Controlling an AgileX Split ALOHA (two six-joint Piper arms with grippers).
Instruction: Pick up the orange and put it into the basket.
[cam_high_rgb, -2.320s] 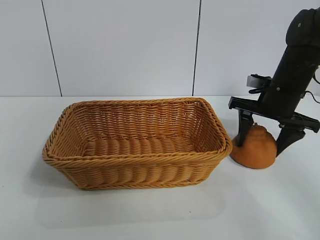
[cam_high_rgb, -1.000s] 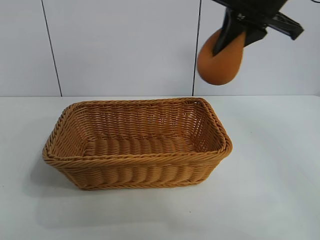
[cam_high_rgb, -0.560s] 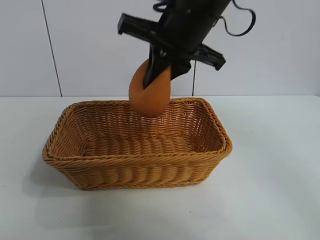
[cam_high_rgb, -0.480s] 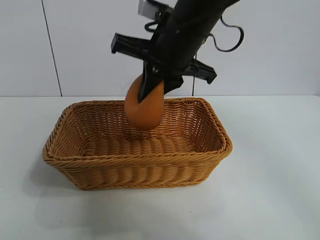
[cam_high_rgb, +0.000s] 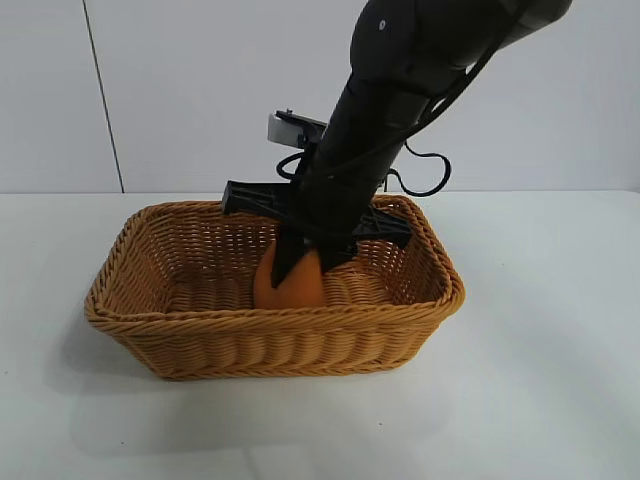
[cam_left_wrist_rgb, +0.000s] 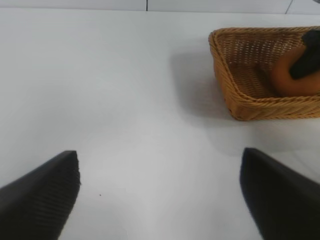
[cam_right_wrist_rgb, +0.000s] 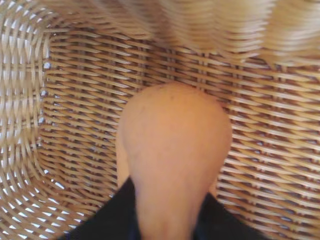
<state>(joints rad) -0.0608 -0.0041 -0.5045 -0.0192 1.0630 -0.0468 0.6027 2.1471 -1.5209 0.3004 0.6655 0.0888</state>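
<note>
The orange (cam_high_rgb: 290, 286) is inside the wicker basket (cam_high_rgb: 200, 318), low near its floor, held between the fingers of my right gripper (cam_high_rgb: 300, 268), which reaches down into the basket from above. In the right wrist view the orange (cam_right_wrist_rgb: 172, 150) fills the middle, gripped on both sides by the black fingers (cam_right_wrist_rgb: 110, 220), with the woven basket floor (cam_right_wrist_rgb: 75, 125) close behind it. My left gripper (cam_left_wrist_rgb: 160, 195) is open and empty over bare table, away from the basket (cam_left_wrist_rgb: 235, 100); that view shows the orange (cam_left_wrist_rgb: 290, 80) in the basket too.
The basket stands on a white table (cam_high_rgb: 540, 380) with a white panelled wall behind. The right arm (cam_high_rgb: 420, 80) slants down from the upper right over the basket's back rim.
The right gripper has carried the orange from the table at the right, up, leftward over the basket, and down into it. The basket has not moved.
</note>
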